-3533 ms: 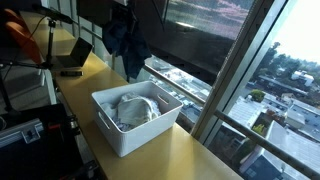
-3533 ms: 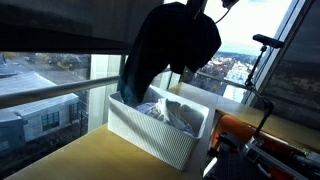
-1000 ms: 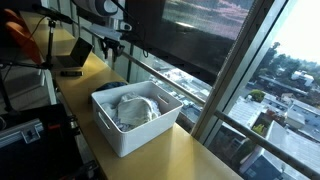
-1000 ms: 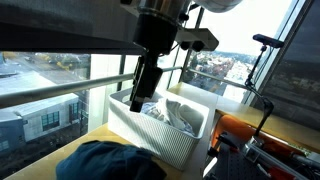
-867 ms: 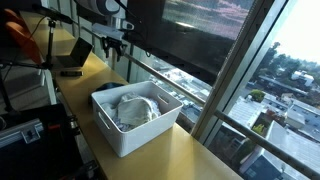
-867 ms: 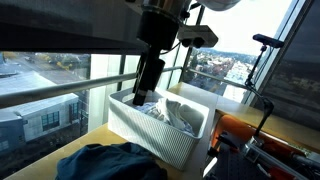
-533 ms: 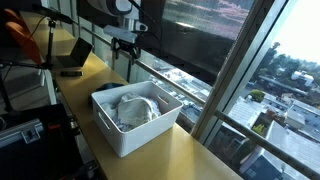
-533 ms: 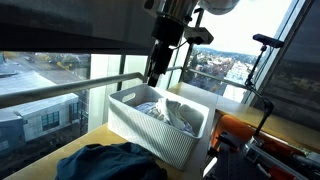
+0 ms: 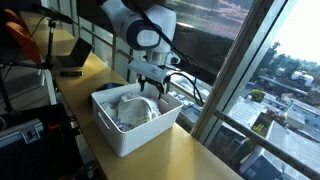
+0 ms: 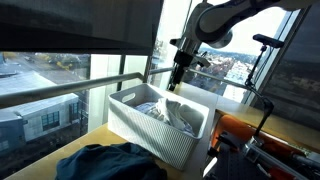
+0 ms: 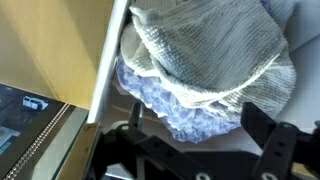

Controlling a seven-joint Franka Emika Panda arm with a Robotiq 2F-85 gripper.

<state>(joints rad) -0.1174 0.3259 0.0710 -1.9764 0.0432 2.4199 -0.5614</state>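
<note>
Overhead, the claw (image 9: 150, 88) hangs released, jaws spread wide and holding nothing, just above the far end of the basket (image 9: 112, 128) near the centre of the frame in both exterior views. By the look of it, this is the approach to a pick from the laundry. The grey cloth (image 11: 210, 50), filling the upper half of the wrist view, lies heaped in the basket directly under the jaws, over a lilac fabric (image 11: 170, 100). Taking it would call for a straight descent inside the rim and a pinch on a raised fold. The cloth is a coarse, waffle-like knit, soft and slack; the fabric beneath looks thin and crumpled. The basket is white, ribbed and rectangular. A dark garment (image 10: 110, 162) lies bunched on the wooden bench (image 9: 195, 155) at lower left, just in front of the basket.
</note>
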